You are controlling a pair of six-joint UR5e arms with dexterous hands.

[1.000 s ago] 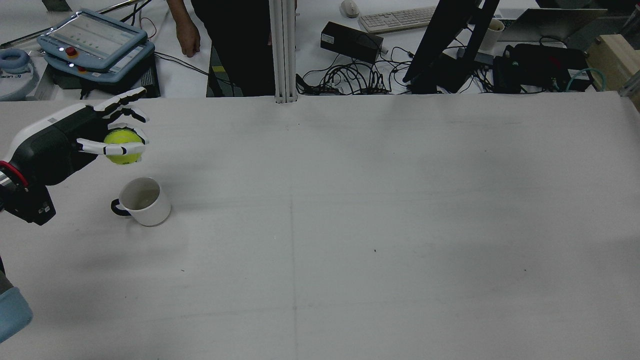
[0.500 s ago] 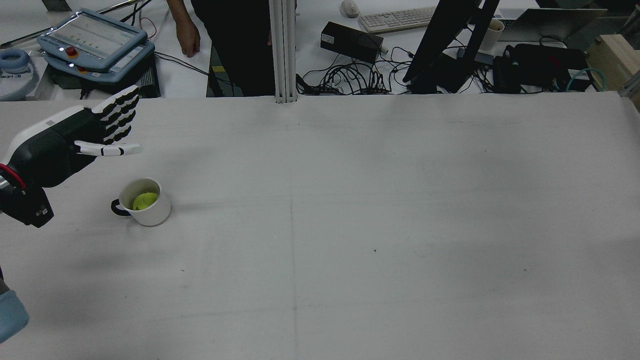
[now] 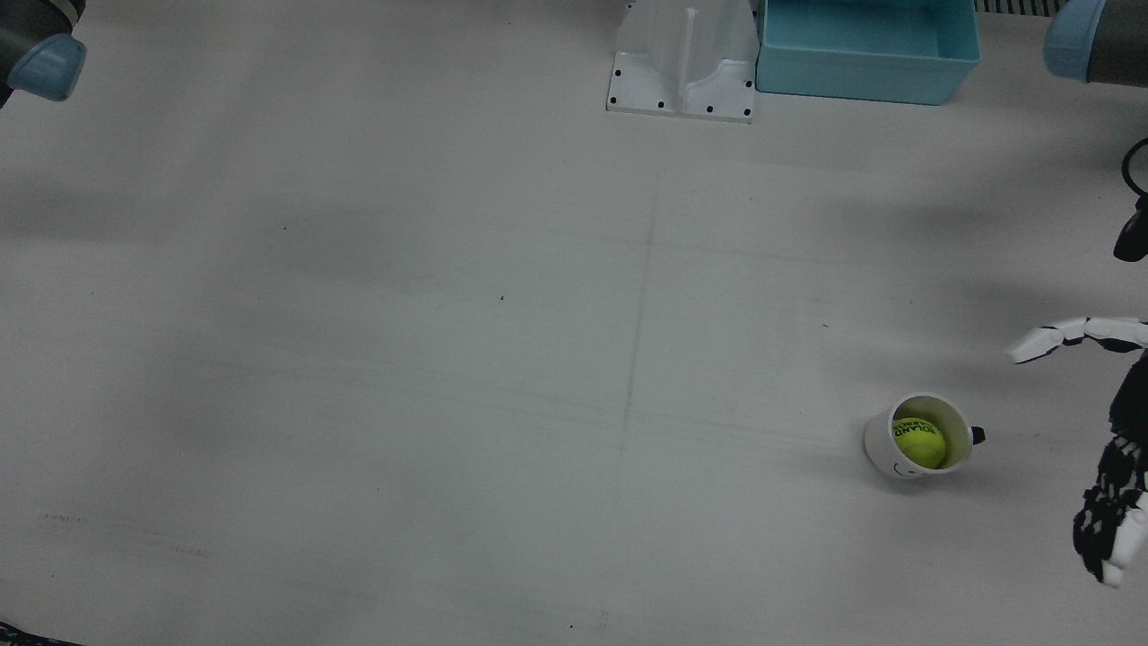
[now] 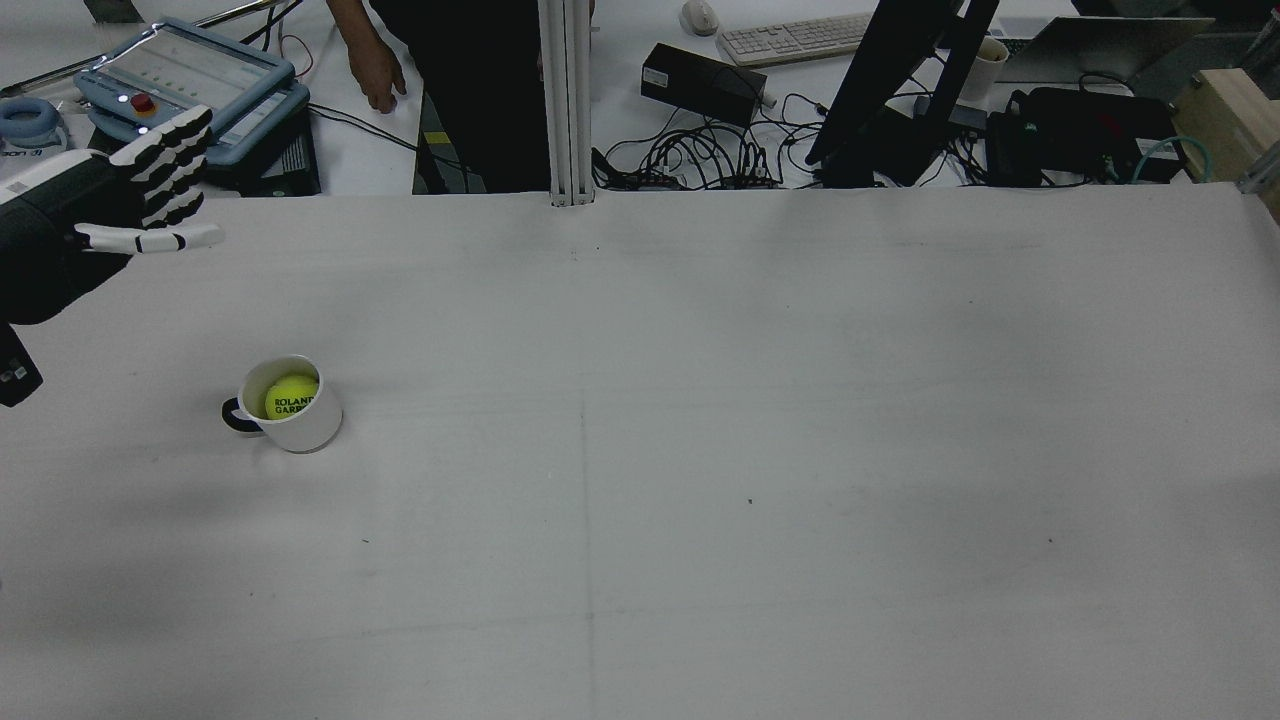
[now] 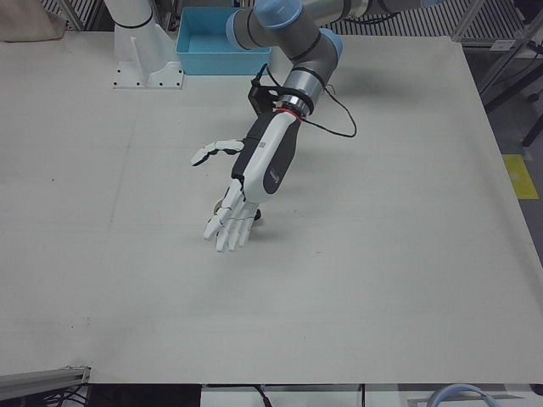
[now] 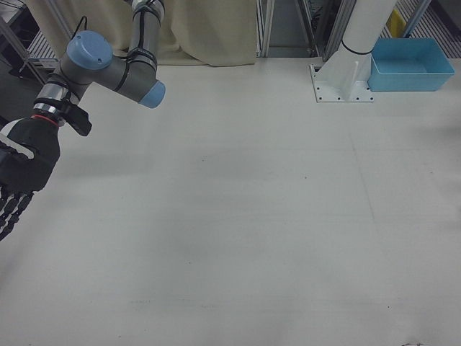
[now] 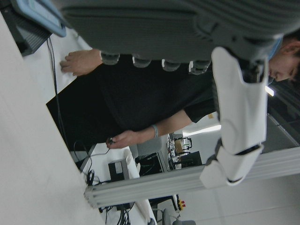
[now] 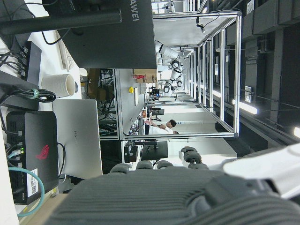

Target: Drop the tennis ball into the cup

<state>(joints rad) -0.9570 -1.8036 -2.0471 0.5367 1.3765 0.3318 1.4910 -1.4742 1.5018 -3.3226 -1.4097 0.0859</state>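
Note:
The yellow tennis ball [image 4: 290, 398] lies inside the white cup [image 4: 310, 428], which stands upright on the left part of the table. Both show in the front view, the ball [image 3: 918, 441] inside the cup [image 3: 881, 447]. My left hand [image 4: 95, 215] is open and empty, fingers straight, raised beyond and to the left of the cup. It also shows in the front view [image 3: 1126, 422]. In the left-front view the hand [image 5: 254, 174] hides most of the cup. My right hand [image 6: 21, 173] is open and empty at the left edge of the right-front view, far from the cup.
A blue bin [image 3: 865, 54] and a white pedestal [image 3: 683, 63] stand at the robot's side of the table. A teach pendant [image 4: 190, 80], a person [image 4: 460, 90], a monitor and cables [image 4: 900, 90] are beyond the far edge.
My left hand opened and let go of the ball, which dropped into the cup. The open hand then moved away from the cup, towards the far left.

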